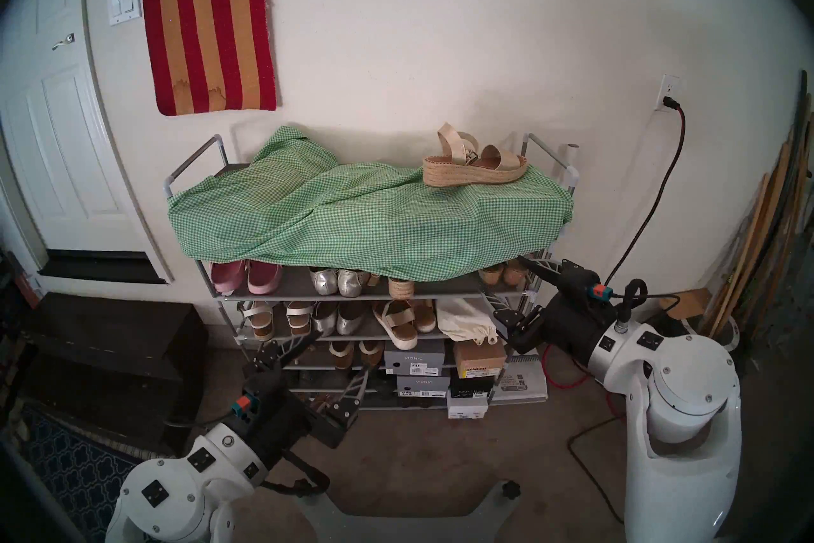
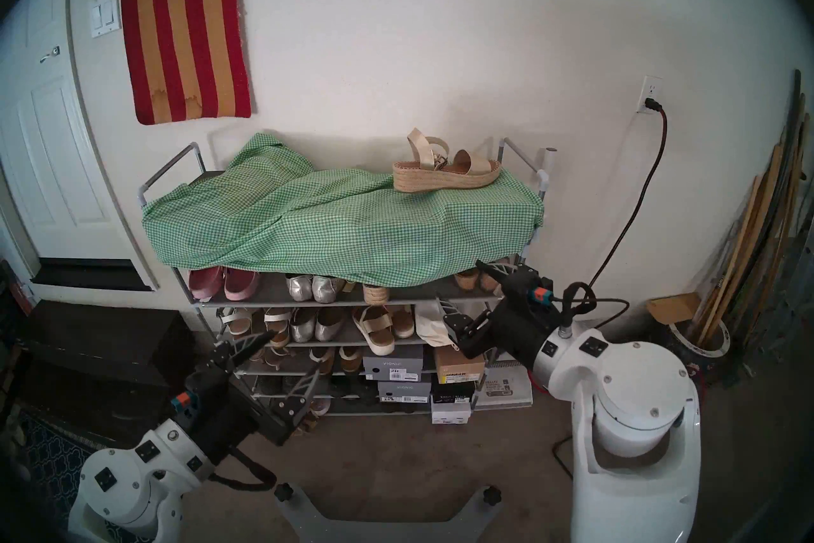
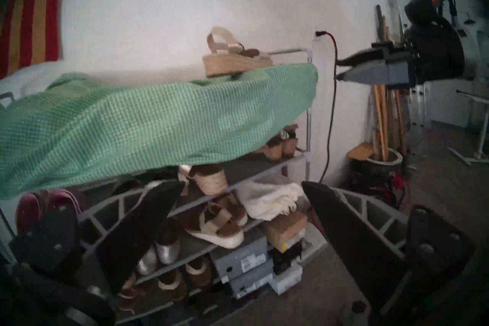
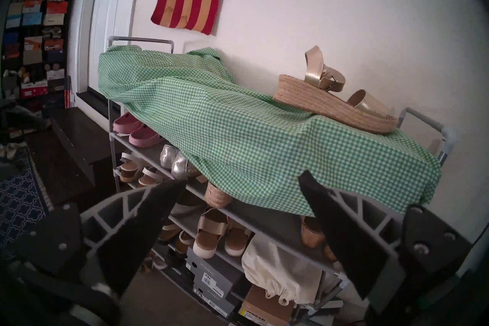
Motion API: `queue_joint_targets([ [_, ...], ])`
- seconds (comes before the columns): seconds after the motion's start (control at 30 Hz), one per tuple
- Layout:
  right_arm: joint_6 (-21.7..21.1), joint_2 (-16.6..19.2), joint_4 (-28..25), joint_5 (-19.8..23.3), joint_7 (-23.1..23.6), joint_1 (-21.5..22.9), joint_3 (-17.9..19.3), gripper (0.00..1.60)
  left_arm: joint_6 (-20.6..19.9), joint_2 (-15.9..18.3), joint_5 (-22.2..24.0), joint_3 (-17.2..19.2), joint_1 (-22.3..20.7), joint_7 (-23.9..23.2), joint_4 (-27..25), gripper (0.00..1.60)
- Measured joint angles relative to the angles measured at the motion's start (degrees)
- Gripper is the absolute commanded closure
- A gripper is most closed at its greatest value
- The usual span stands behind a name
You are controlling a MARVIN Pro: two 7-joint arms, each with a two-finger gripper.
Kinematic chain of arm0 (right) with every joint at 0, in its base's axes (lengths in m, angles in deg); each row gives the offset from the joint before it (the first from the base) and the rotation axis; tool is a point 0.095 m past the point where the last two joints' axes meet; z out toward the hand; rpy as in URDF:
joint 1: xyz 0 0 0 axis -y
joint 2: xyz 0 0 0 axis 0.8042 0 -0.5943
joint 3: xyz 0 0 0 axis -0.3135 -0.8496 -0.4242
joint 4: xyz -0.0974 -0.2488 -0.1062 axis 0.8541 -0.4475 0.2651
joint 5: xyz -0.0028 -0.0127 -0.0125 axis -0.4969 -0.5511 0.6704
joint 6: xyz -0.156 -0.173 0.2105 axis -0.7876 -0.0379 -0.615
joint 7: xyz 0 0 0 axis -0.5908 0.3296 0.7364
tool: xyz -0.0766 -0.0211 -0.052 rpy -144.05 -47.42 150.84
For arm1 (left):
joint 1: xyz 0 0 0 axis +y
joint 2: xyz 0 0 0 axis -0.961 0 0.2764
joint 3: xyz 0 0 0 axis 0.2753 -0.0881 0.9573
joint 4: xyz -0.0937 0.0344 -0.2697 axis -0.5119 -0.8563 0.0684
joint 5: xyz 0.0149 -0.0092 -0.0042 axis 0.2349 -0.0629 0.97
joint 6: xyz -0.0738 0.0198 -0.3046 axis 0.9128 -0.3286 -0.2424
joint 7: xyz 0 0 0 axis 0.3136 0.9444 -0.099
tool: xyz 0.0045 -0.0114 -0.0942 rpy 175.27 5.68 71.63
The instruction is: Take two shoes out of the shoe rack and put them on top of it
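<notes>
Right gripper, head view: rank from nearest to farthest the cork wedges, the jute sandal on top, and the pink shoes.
From the right gripper:
1. Cork wedges, right end of the second tier, just beside it.
2. Jute sandal, up on the green cloth, right side.
3. Pink shoes, far left end of the second tier.

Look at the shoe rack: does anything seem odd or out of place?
Yes. A green checked cloth lies rumpled over the rack, hiding shoes beneath. One rope-soled sandal stands on top alone; its partner remains on the shelf below.

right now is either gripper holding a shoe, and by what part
Nothing is held. The left gripper and right gripper both stand open and empty; one jute-soled sandal sits on the rack top.
</notes>
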Motion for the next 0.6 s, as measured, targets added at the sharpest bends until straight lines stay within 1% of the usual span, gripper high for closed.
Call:
queue_joint_targets([
  [0.1,3.0,-1.1,-0.2,0.7,-1.0,-2.0,0.2,0.0,-0.1,0.5,-0.8,-0.8,-0.3,-0.6,3.1,0.0],
  [0.27,8.0,-2.6,-0.4,1.9,-2.9,-5.3,0.2,0.0,-0.3,0.6,-2.0,-2.6,-3.0,-0.5,8.8,0.0],
  [0.37,11.1,-3.4,-0.4,2.6,-4.0,-7.0,0.1,0.0,0.1,0.0,-2.6,-3.6,-5.2,0.6,11.9,0.0],
  [0.53,16.5,-4.4,0.3,3.4,-5.4,-9.1,-0.1,0.0,1.4,-1.3,-3.8,-4.9,-9.2,3.9,16.5,0.0],
  [0.6,17.4,-4.6,0.5,3.6,-5.6,-9.4,-0.2,0.0,1.7,-1.6,-3.9,-5.1,-10.0,4.5,17.4,0.0],
])
